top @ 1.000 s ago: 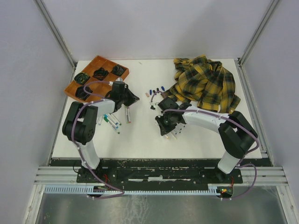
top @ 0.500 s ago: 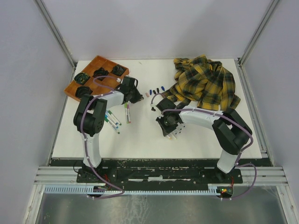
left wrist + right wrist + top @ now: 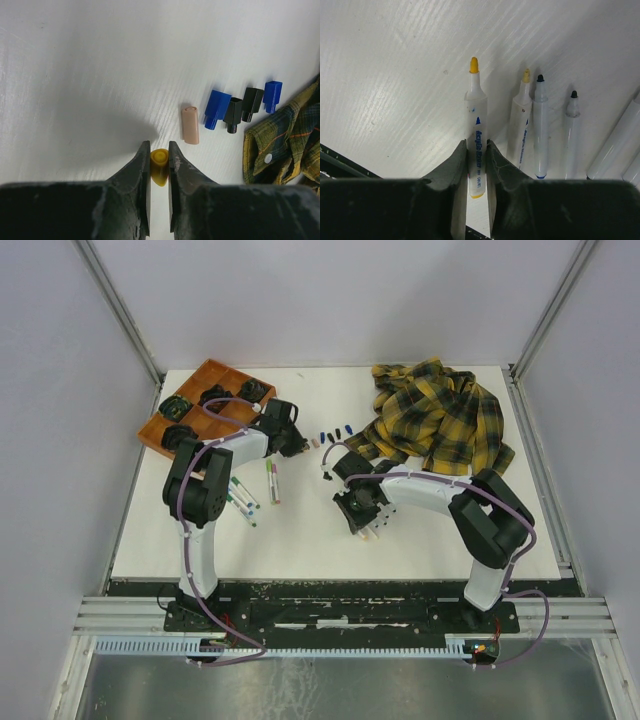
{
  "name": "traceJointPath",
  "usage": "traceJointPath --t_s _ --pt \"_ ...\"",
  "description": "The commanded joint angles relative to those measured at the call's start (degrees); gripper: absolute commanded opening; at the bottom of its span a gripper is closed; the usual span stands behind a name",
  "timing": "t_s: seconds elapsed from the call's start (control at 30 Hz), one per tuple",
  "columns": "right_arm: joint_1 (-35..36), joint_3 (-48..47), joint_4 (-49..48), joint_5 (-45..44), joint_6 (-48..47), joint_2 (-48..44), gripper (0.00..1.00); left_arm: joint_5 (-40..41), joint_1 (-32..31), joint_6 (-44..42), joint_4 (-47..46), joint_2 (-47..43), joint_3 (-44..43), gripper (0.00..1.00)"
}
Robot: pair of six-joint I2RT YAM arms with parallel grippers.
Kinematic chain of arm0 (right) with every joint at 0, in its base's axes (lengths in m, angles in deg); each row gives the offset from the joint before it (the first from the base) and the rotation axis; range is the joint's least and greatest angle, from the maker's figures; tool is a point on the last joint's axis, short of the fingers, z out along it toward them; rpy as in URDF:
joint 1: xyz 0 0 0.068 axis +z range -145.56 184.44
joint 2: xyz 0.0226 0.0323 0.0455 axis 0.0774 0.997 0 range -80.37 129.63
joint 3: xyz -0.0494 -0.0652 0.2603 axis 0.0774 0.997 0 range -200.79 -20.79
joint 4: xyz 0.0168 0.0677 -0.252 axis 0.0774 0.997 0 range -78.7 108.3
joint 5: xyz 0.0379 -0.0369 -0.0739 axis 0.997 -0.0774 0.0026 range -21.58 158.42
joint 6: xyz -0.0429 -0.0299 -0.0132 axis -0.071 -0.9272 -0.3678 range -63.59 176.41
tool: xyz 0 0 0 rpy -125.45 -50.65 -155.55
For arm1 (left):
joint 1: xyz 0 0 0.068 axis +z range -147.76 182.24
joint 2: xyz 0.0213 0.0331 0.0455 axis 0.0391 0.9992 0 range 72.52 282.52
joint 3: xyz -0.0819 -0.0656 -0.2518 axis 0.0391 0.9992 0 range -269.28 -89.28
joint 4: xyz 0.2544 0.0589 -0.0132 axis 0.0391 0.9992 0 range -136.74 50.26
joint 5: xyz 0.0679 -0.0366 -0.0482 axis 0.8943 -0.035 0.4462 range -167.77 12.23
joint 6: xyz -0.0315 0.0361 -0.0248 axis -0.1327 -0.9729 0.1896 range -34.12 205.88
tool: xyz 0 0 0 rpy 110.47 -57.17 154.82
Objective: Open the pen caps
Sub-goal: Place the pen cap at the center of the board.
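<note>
My left gripper [image 3: 159, 150] is low over the table, its jaws shut on a yellow pen cap [image 3: 160, 166]. Just beyond it lie loose pen caps: a pink one [image 3: 189, 125], two blue ones [image 3: 217, 109], and two black ones [image 3: 233, 114]. From above, this gripper [image 3: 290, 443] is beside the row of caps [image 3: 335, 433]. My right gripper [image 3: 476, 146] is shut on the white barrel of an uncapped yellow marker [image 3: 476, 115], at the table's middle [image 3: 365, 515]. Uncapped markers [image 3: 540, 125] lie in a row to its right.
A yellow plaid shirt [image 3: 440, 420] is heaped at the back right, its edge close to the caps. A wooden tray [image 3: 207, 368] with dark items stands at the back left. Several capped markers [image 3: 245, 498] lie on the left, two [image 3: 272, 480] apart.
My left gripper has shifted only a little, staying beside the row of loose caps. The right gripper has barely shifted, still over the uncapped markers.
</note>
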Motion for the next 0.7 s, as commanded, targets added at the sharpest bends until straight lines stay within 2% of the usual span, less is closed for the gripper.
traceJointPath --t_s 0.0,0.17,0.67 --pt "0.45 -2.59 0.52 -2.0 0.77 0.72 0.26 1.13 -0.3 -1.27 3.08 2.02 -0.71 0.2" --pt "0.44 -2.94 0.93 -2.98 0.89 1.43 0.35 1.25 -0.32 -1.25 3.4 1.98 -0.64 0.22" --pt "0.43 -3.6 1.59 -1.99 0.98 2.46 0.36 1.48 -0.32 -2.0 4.99 1.54 -0.74 0.27"
